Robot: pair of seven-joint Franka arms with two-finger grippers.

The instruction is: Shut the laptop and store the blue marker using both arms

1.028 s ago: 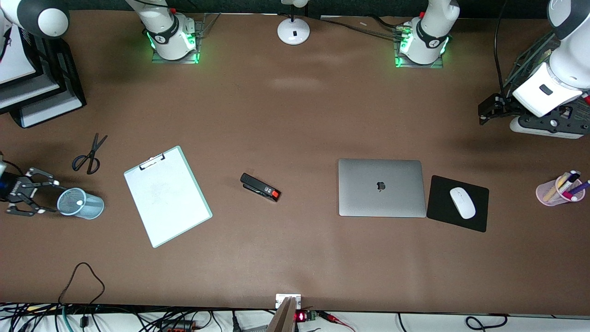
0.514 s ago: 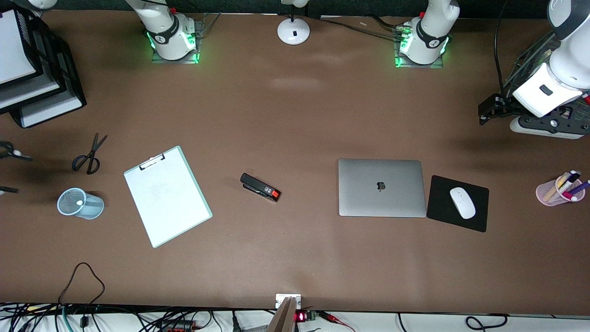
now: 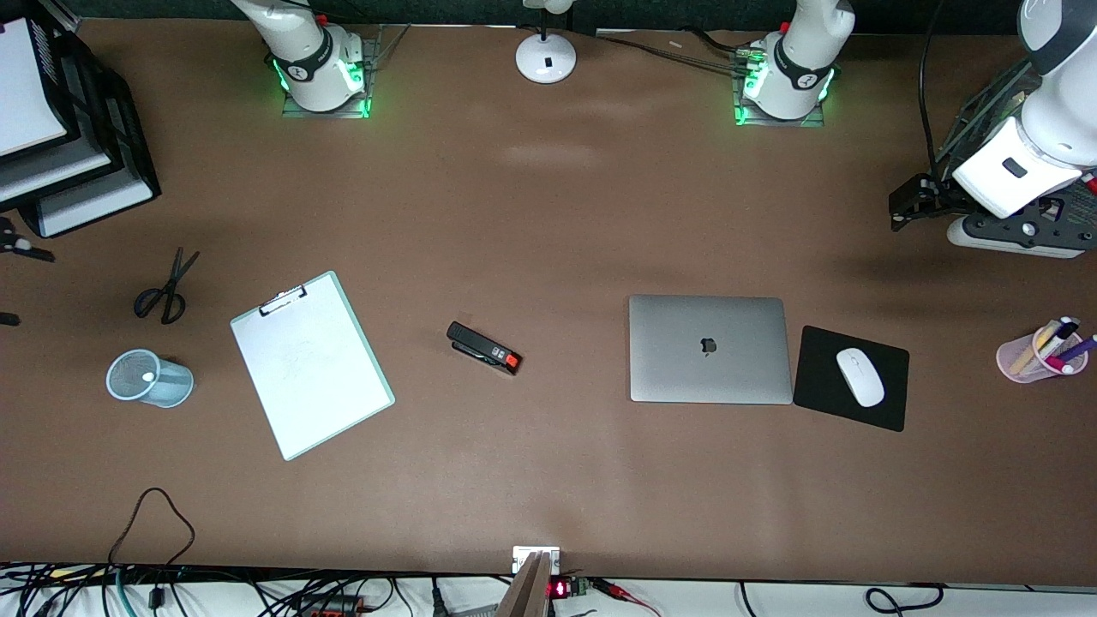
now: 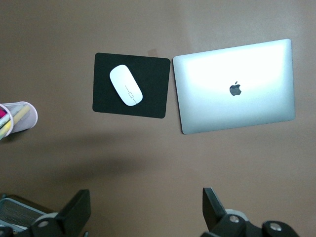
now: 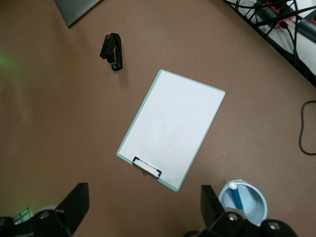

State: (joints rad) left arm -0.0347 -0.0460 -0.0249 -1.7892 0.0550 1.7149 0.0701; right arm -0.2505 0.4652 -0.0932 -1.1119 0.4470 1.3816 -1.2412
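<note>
Right gripper: the right gripper (image 3: 7,283) shows only at the edge of the front view, at the right arm's end of the table, over bare tabletop near the scissors (image 3: 167,287); fingers spread wide, holding nothing.
Left gripper: the left gripper (image 3: 910,204) hangs at the left arm's end of the table, above and well apart from the pink cup (image 3: 1037,356); fingers parted and empty in its wrist view. This arm waits.
Laptop: the laptop (image 3: 710,349) lies flat with its lid down, logo up, just beside the black mouse pad (image 3: 814,381) that carries a white mouse (image 3: 859,376).
Blue marker: the blue marker (image 5: 236,195) stands inside the light-blue mesh cup (image 5: 259,205), white end up.
Stage: both goals look met; what remains seems to be pulling the arms away.
Doing it well: lift clear and upward, keeping the open fingers away from the cup's rim so it does not tip.
</note>
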